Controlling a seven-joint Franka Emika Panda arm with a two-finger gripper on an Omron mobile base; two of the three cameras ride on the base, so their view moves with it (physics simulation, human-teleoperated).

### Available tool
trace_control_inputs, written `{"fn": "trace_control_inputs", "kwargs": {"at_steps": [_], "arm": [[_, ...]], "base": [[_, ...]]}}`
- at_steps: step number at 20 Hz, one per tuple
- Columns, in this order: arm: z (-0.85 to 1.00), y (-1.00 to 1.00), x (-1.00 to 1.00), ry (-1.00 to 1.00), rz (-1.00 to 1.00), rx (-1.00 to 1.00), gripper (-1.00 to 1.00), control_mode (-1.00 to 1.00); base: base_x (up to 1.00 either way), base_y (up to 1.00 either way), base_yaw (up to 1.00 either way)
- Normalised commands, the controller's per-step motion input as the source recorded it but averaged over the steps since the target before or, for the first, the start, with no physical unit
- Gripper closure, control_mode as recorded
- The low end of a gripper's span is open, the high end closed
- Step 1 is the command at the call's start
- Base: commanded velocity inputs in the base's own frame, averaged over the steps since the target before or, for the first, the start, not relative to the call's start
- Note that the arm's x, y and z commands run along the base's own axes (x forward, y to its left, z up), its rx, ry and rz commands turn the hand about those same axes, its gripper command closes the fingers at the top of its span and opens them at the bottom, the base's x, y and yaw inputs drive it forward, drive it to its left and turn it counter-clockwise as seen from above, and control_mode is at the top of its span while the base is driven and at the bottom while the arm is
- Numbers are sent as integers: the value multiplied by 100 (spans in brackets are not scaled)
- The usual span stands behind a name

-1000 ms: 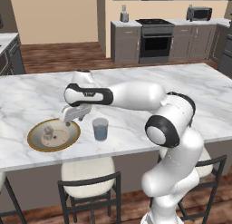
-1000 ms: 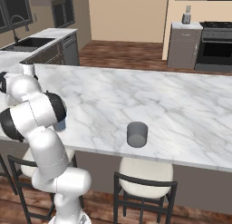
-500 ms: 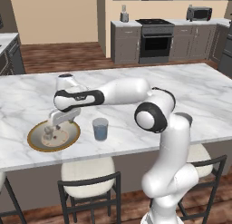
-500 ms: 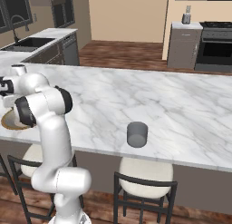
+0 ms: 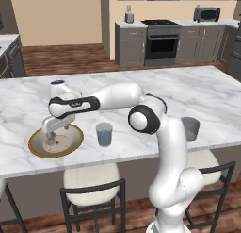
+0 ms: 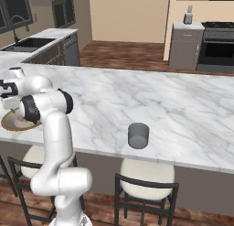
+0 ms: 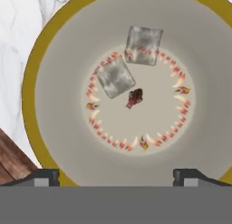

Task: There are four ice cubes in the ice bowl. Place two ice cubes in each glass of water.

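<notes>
The gripper [image 5: 50, 137] is hanging over the bowl [image 5: 74, 143] at the left of the left base view, fingers spread wide and holding nothing; in the hand view the two tips [image 7: 45, 175] are showing at the bottom corners, well apart, with the bowl floor between them; two cubes [image 7: 115, 76] are lying in the upper middle of that view, one [image 7: 143, 45] above and to the right of the other, corners touching or nearly so; both are sitting on the ring of red marks, clear of the gold rim; only these two cubes are visible in the bowl, so it is judged that half the task may be done, though the contents of the glasses cannot be told; the near glass [image 5: 104, 134] is standing just right of the bowl in the left base view; the darker glass [image 6: 138, 135] is standing well apart, low centre of the right base view; the step in hand is judged to be the descent onto a cube; to do it well, the hand should be shifting toward the upper part of its own view until one cube alone is lying midway between the tips; the lower-left cube is the nearer candidate; the fingers should be straddling flat faces, not corners, and closing without nudging the neighbour; risk is judged to be a small cube sliding on the smooth floor.
</notes>
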Motion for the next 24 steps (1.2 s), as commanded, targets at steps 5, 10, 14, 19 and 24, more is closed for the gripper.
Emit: {"fn": "trace_control_inputs", "kwargs": {"at_steps": [5, 10, 14, 19, 24], "arm": [[-34, 10, 15, 0, 0, -4, -100, -100], [-32, 0, 17, 0, 0, -1, -100, -100], [-28, 1, 25, -2, 0, 0, -100, -100], [-15, 13, 27, -8, -1, 0, -100, -100], [-1, 29, 16, -9, -5, 0, -100, -100]], "base": [[0, 0, 0], [0, 0, 0], [0, 0, 0], [0, 0, 0], [0, 0, 0]]}}
